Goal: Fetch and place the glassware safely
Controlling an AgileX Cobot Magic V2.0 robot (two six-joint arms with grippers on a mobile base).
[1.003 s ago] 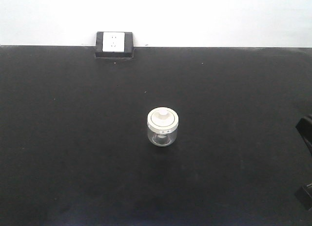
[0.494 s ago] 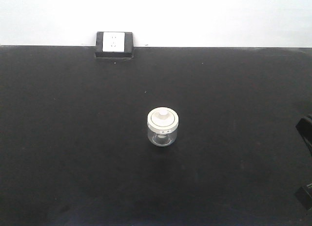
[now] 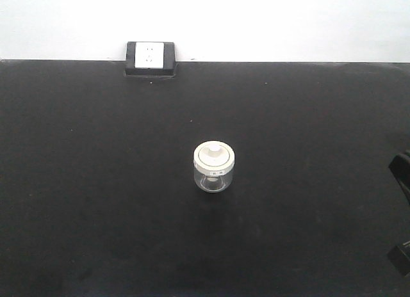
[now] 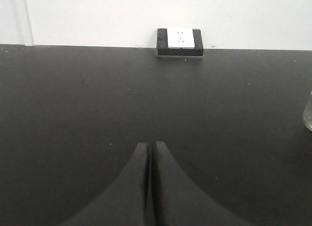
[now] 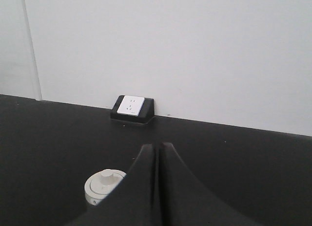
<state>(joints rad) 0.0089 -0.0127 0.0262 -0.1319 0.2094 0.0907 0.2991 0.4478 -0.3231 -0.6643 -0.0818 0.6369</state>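
Observation:
The glassware (image 3: 214,167), a squat clear jar with a cream-white lid and a small knob, stands upright in the middle of the black table (image 3: 96,182). In the right wrist view its lid (image 5: 104,184) shows low at the left, partly hidden behind my right gripper (image 5: 157,146), which is shut, holds nothing and sits nearer the camera than the jar. My left gripper (image 4: 150,145) is shut and empty over bare table. Only a sliver of the jar's glass (image 4: 308,114) shows at that view's right edge. Black parts of the right arm (image 3: 401,175) show at the front view's right edge.
A black block with a white power socket (image 3: 150,58) sits at the table's far edge against the white wall (image 3: 256,22). It also appears in both wrist views, socket (image 4: 180,41) and socket (image 5: 132,109).
The black right arm parts at the front view's right edge have not moved. The jar has not moved.

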